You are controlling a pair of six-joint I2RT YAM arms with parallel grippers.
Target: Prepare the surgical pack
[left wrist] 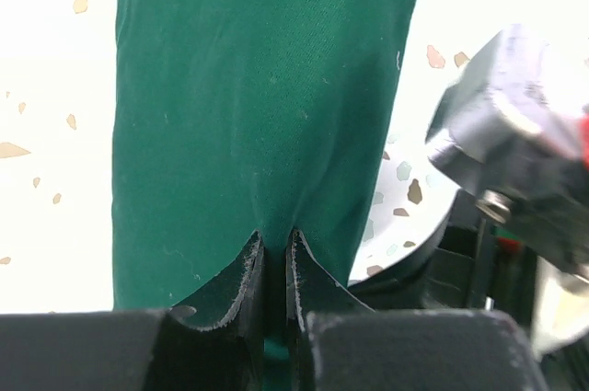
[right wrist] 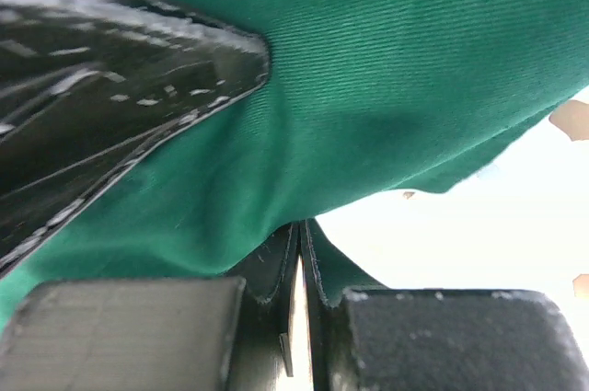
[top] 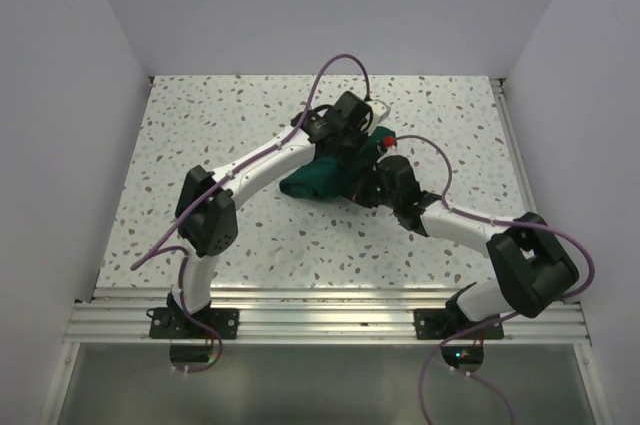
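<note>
Your left tool [left wrist: 274,246] at 12 o'clock, with the right tool [right wrist: 302,230] at 3 o'clock shut empty beside it, was pinched shut on the green cloth [top: 312,183], bunched mid-bench [top: 200,125], likely so you could draw one fold over

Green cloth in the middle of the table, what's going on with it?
One robot claw is gripping the dark green cloth, which sits bunched up near the middle of the speckled table. The left claw is shut on a pinch of the fabric, and the right claw is shut on nothing beside it. They sit close together over the bundle. No tray, instruments or pouches show in any view.
</note>
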